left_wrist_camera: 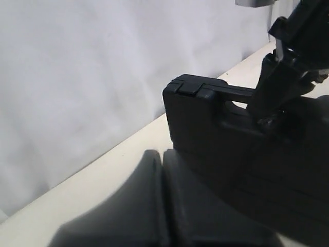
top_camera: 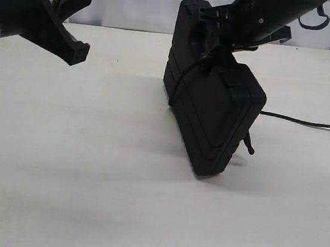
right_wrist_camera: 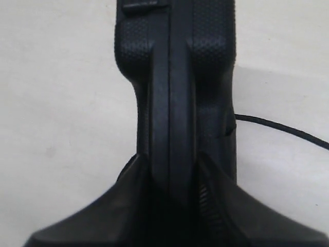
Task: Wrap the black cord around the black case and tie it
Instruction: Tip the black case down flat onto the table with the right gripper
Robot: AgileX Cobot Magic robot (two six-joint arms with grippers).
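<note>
The black case (top_camera: 214,117) stands on one narrow edge in the middle of the exterior view, leaning, with its lower corner on the pale table (top_camera: 86,180). The right gripper (top_camera: 223,45) comes down from the upper right and has its jaws clamped over the case's upper rim, one finger on each face, as the right wrist view shows. The black cord (top_camera: 301,121) already runs in a band around the case's upper left part, with what looks like a knot near the top. One loose end trails off along the table toward the right edge, and a short end pokes out at the case's lower right. The left gripper (left_wrist_camera: 163,159) hangs at the upper left, well clear of the case, its fingers pressed together on nothing. The case looks rigid, smooth and fairly heavy, so it is likely to slip or swing if pinched at one point. The handle rim is the best hold. The cord is limp and thin, best pinched near a free end, away from the knot.
</note>
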